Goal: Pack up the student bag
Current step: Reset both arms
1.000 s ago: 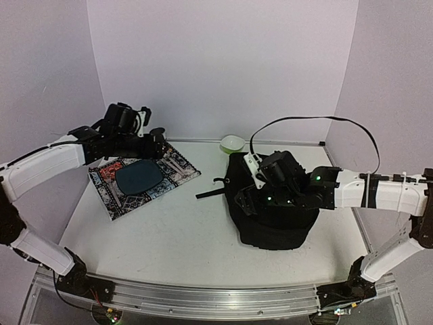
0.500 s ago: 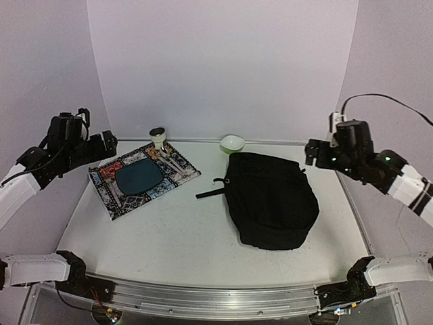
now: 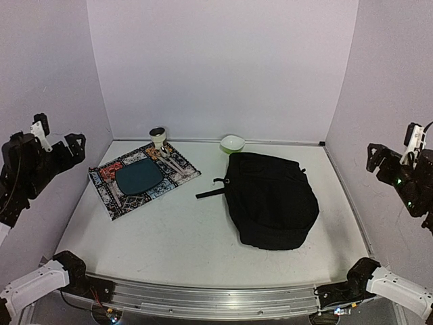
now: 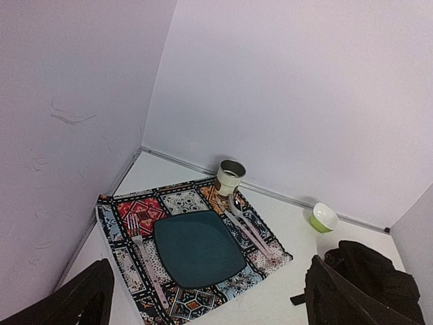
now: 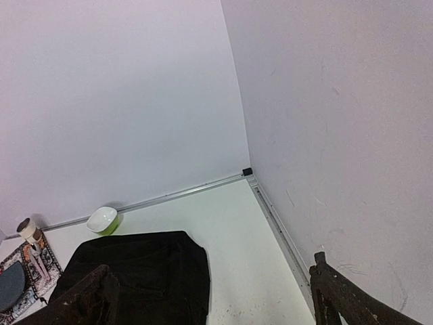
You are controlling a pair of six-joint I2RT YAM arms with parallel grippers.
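The student bag point(image 3: 274, 200) is a large black fabric backpack lying flat on the white table right of centre, with a short black strap point(image 3: 211, 193) trailing to its left. It also shows in the left wrist view point(image 4: 379, 267) and the right wrist view point(image 5: 149, 271). My left gripper point(image 3: 59, 139) hangs raised at the far left by the wall, open and empty point(image 4: 210, 264). My right gripper point(image 3: 394, 145) hangs raised at the far right, open and empty point(image 5: 210, 264). Neither gripper touches the bag.
A patterned mat point(image 3: 108, 179) at the back left carries a dark teal plate point(image 3: 139, 177), a fork point(image 4: 145, 261), a spoon point(image 4: 247, 223) and a small cup point(image 3: 157, 137). A green bowl point(image 3: 233, 143) sits by the back wall. Walls close in the table on three sides.
Both arms have pulled up and out to the side walls, the left from the mat, the right from the bag. The camera cable that looped high has moved away with the right arm and the bag lies flat.
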